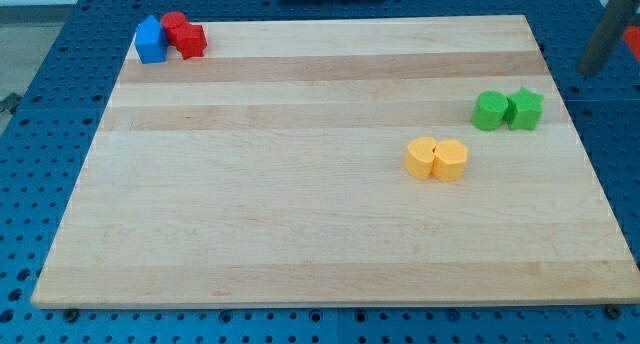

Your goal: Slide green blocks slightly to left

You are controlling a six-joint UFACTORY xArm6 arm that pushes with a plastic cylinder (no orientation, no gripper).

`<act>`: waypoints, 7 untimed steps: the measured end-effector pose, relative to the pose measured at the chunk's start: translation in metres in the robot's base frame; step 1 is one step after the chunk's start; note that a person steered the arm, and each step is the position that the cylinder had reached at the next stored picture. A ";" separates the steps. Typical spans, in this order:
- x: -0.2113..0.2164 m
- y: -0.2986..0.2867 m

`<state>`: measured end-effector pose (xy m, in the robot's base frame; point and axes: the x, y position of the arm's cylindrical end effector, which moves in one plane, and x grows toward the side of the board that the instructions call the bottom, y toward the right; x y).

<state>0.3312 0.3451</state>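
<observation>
Two green blocks sit side by side, touching, near the board's right edge: a rounded green block (489, 111) and a green star (525, 109) to its right. A dark blurred rod comes in at the view's top right corner. My tip (591, 70) is up and to the right of the green star, beyond the board's right edge over the blue surface. It touches no block.
Two yellow blocks (437, 158) sit touching, down-left of the green pair. A blue block (150, 40) and two red blocks (184, 34) cluster at the board's top left corner. The wooden board (300, 214) lies on a blue perforated table.
</observation>
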 end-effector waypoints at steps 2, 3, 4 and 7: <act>0.064 -0.005; 0.066 -0.031; 0.066 -0.066; 0.066 -0.127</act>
<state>0.3973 0.2181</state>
